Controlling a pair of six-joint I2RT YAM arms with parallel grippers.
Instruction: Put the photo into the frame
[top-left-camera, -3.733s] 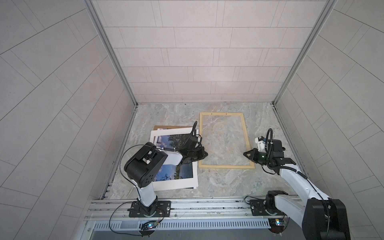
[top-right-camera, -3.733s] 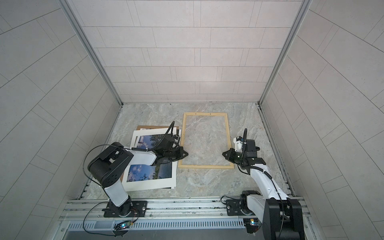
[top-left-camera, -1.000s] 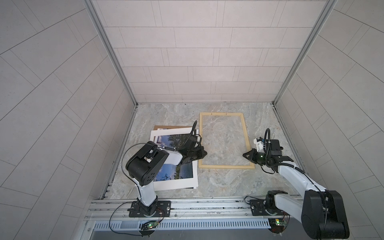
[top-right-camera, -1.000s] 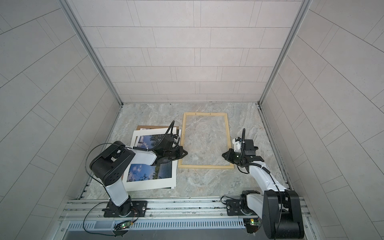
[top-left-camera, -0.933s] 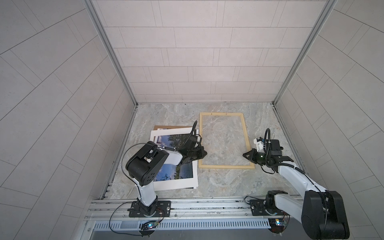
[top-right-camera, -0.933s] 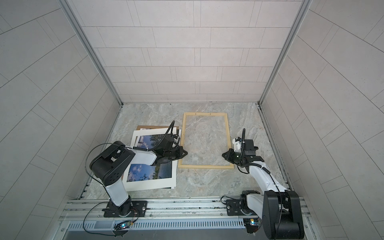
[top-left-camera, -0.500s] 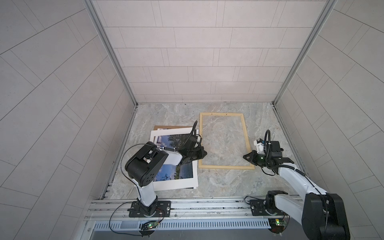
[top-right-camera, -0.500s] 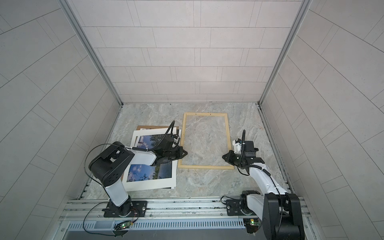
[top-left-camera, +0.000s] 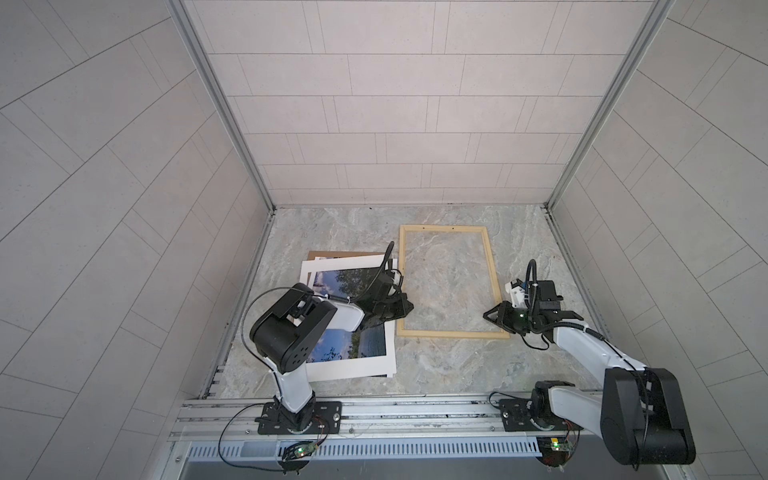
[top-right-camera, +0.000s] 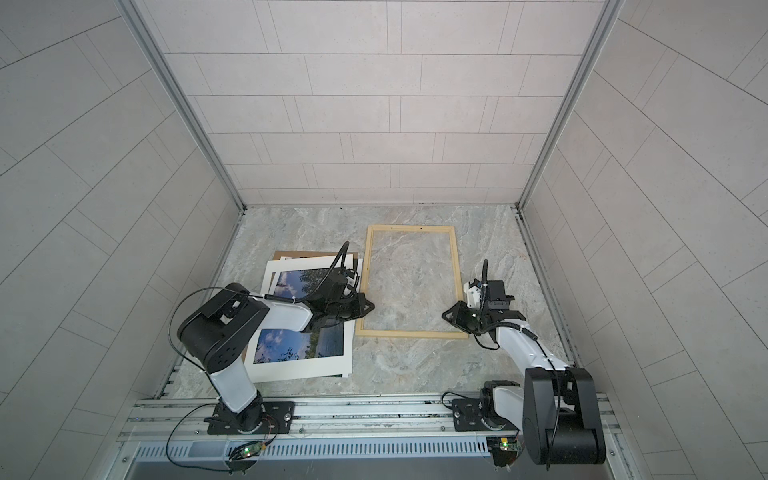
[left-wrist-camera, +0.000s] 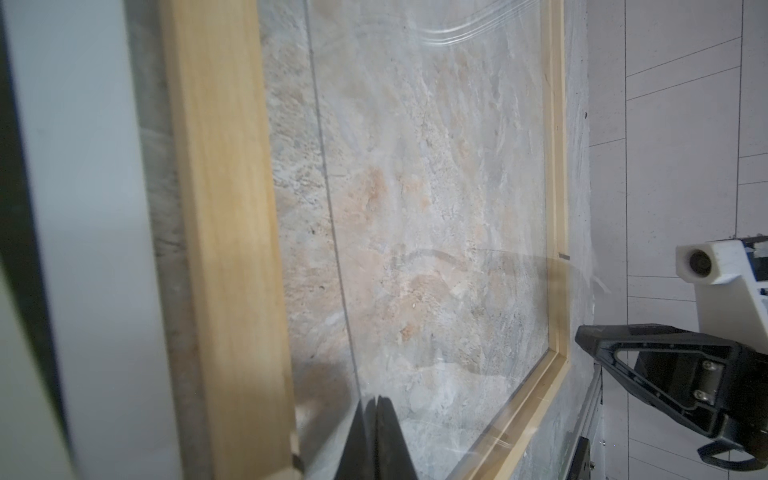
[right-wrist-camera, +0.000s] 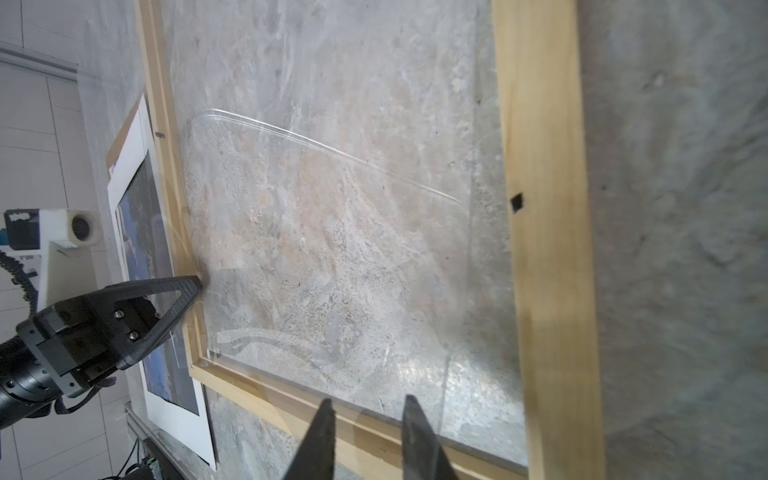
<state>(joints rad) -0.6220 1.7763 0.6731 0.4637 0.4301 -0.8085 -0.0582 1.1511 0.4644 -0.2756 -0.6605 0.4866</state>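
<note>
Left gripper: my left gripper (top-left-camera: 405, 308) (left-wrist-camera: 376, 401) has its jaws fully closed, with the fingers pressed flat together. I see nothing between them.
Left tip position: in the right wrist view the tip of the left gripper (right-wrist-camera: 196, 286) sits at the inner edge of the frame's bar on the photo side. It looks like contact, but I cannot confirm it.
Right gripper: my right gripper (top-right-camera: 445, 314) (right-wrist-camera: 368, 401) has its jaws partly parted with a modest gap. Nothing is held.
Frame: the frame (top-left-camera: 449, 333) (top-right-camera: 411, 333) is a large thin rectangle of pale natural wood. It lies flat on the grey marbled tabletop (top-left-camera: 436, 374), between my two sets of jaws. Its near bar runs directly under the gap of my right jaws, close to the corner on my right side.
Clear sheet: a scratched transparent sheet (right-wrist-camera: 332, 208) lies inside the frame, ahead of both sets of jaws.
Photo: the photo (top-left-camera: 361, 345) (top-right-camera: 291, 345) is a large rectangular print of blue sky, white clouds, dark trees and water with a white border. It lies picture side up outside the frame, beneath and behind my left jaws and just beside the frame's bar. It is well apart from my right jaws, across the frame's full width.
Backing board: the plain brown backing board (top-left-camera: 345, 253) lies under the photo. Only its far edge shows, beyond my left jaws.
</note>
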